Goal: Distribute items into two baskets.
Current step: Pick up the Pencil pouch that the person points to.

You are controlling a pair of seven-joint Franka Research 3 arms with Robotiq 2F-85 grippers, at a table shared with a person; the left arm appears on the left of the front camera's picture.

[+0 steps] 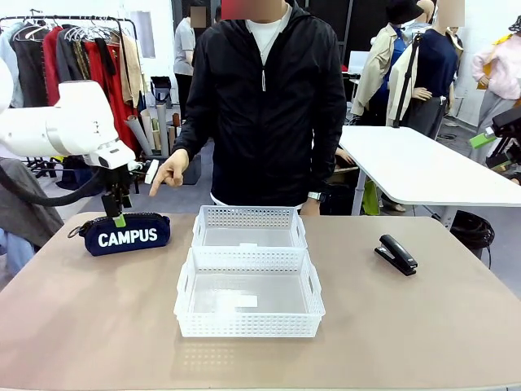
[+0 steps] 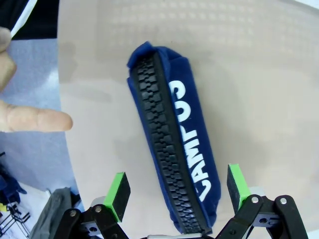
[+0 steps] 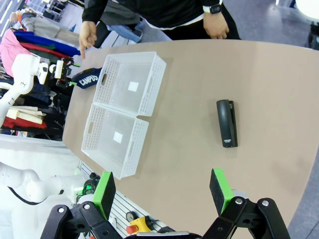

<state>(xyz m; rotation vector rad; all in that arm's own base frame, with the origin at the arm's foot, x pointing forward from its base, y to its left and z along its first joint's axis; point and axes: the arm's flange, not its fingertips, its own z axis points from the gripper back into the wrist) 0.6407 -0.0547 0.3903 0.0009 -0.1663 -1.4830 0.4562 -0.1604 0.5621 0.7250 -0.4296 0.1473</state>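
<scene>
At left in the front view, left gripper (image 1: 120, 215) hangs open over the pouch (image 1: 126, 236). Mid-frame sit two baskets (image 1: 244, 326), touching; stapler (image 1: 396, 254) lies right. Right gripper (image 3: 162, 191) gapes wide, holding nothing.

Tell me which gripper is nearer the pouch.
Left. The left gripper hangs open over the pouch; the right gripper is far off, on the stapler's side.

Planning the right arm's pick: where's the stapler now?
Front view: the black stapler lies on the table, to the right of the near basket, touching nothing. In the right wrist view it lies ahead of the open right gripper.
</scene>
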